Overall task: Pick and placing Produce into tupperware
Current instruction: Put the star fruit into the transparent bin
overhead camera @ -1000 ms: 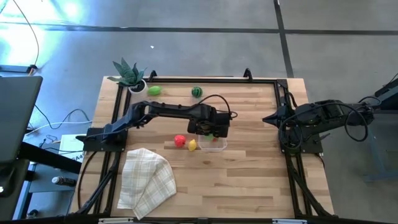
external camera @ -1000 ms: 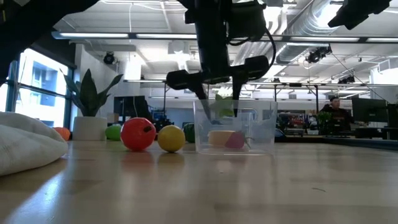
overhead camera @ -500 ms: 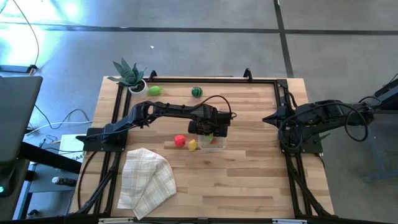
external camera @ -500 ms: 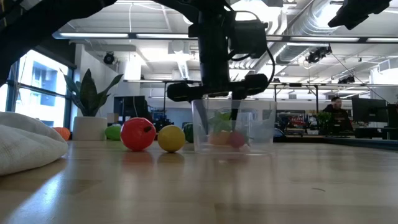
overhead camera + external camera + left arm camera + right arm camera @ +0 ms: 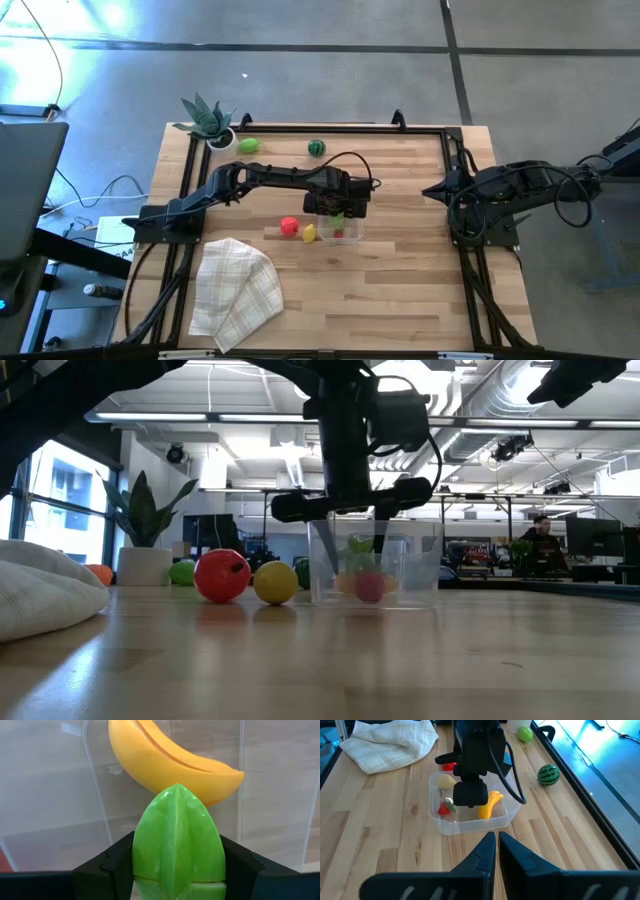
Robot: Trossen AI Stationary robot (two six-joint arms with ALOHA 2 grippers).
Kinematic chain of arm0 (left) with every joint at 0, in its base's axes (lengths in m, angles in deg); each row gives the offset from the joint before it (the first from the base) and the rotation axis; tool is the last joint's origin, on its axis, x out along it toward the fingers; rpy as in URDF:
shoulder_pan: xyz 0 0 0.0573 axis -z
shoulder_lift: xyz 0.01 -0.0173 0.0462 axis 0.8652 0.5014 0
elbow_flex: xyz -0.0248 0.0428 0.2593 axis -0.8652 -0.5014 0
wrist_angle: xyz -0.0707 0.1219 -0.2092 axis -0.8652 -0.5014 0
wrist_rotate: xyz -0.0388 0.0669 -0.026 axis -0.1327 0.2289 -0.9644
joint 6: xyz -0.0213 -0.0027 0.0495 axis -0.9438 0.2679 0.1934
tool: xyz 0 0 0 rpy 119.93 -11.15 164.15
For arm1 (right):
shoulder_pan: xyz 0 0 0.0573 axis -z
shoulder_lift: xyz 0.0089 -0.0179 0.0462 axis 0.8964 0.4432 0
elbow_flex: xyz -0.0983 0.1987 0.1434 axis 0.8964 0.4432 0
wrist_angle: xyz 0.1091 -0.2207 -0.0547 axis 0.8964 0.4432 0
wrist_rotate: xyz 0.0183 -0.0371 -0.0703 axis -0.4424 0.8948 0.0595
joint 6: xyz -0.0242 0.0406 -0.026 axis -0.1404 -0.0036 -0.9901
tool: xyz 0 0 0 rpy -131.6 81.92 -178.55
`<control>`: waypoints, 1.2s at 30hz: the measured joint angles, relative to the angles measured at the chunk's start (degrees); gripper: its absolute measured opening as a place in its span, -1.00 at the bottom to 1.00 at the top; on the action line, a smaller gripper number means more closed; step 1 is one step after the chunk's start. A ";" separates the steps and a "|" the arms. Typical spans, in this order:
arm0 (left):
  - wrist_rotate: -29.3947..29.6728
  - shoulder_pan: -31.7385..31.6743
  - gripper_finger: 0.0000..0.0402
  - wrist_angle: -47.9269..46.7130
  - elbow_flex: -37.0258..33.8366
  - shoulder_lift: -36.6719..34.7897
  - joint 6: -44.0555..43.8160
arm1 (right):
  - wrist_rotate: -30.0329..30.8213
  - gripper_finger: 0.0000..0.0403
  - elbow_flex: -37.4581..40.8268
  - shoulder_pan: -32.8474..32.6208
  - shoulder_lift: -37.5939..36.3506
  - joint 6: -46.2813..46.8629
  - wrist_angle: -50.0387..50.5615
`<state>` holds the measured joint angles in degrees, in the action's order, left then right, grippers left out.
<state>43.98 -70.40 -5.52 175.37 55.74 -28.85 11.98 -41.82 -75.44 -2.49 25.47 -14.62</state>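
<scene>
My left gripper [image 5: 337, 213] points down inside the clear tupperware [image 5: 345, 232], shut on a light green ribbed piece of produce [image 5: 176, 840]. Below that piece in the tub lie a yellow banana [image 5: 170, 760], a red strawberry [image 5: 444, 809] and a pale yellow piece [image 5: 446, 781]. Red [image 5: 289, 226] and yellow [image 5: 309, 233] produce rest on the table just left of the tub. A light green piece [image 5: 248, 145] and a dark green melon [image 5: 316, 148] sit near the far edge. My right gripper [image 5: 496, 845] waits shut at the table's right side. My left gripper pinches the light green piece by its two opposite sides [image 5: 142, 857] between its two fingers [image 5: 112, 862]. The fingers come from above, pointing down into the tub. The piece's pointed end faces down, over the banana. Whether it touches anything below, I cannot tell.
A spiky plant in a white pot [image 5: 208, 122] stands at the far left corner. A checked beige cloth [image 5: 235, 290] lies crumpled at the near left. A black frame [image 5: 330, 128] runs round the table. Bare wood lies near and right of the tub.
My left gripper has gone down a little, carrying the light green piece lower into the tupperware, and is still moving slowly. Its fingers stay shut on the piece.
</scene>
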 joint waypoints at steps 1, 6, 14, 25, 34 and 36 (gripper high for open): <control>-0.06 0.02 0.00 0.23 0.00 0.28 -0.11 | -0.01 -0.94 0.00 0.01 0.00 0.00 -0.02; -0.99 0.02 0.04 0.12 0.02 1.07 0.36 | -0.01 -0.94 0.00 0.00 0.00 0.00 -0.02; -0.86 -0.01 0.00 -0.06 0.02 1.16 0.54 | 0.00 -0.94 0.00 0.00 0.02 0.00 0.00; -0.10 -0.24 0.13 1.62 0.04 1.18 1.44 | -0.01 -0.94 0.00 0.02 0.00 0.00 0.00; 0.97 -0.38 0.00 1.56 0.04 1.23 1.48 | -0.02 -0.94 0.00 0.00 0.02 0.00 0.00; 1.02 -0.38 0.00 1.58 0.04 1.25 1.49 | -0.02 -0.94 0.00 0.00 0.01 0.00 0.00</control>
<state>45.00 -70.78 -3.94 175.41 56.99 -27.36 11.97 -41.82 -75.44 -2.48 25.48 -14.62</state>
